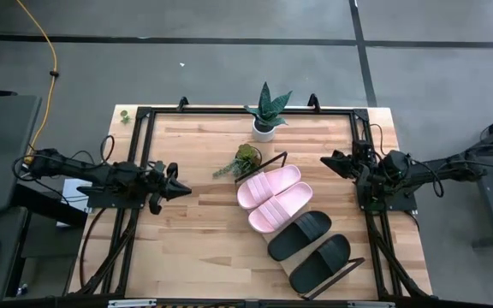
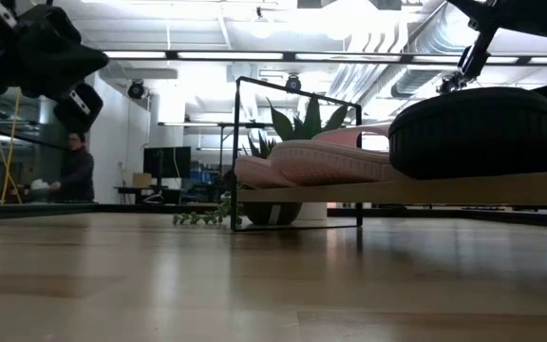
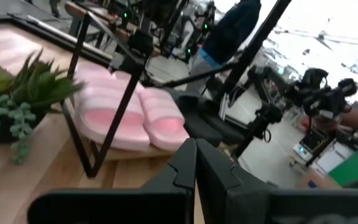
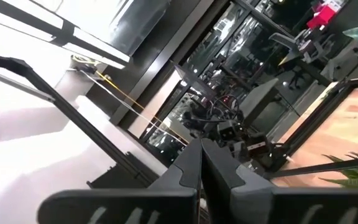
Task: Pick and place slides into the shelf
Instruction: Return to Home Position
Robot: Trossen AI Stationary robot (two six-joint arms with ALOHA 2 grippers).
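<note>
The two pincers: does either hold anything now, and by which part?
Nothing is held. The left pincer and the right pincer are both shut and empty, apart from the slides on the shelf.

Working the rig remotely, I can read no lettering, label, brand, number or sign in any of the four views.

A grey floor [image 1: 229, 64] crossed by dark lines is seen, with a yellow cable [image 1: 55, 53] far left. Strip lights [image 2: 207, 55] are hung overhead; a person [image 2: 76, 171] is seen beyond, perhaps at a desk [image 2: 17, 201].
</note>
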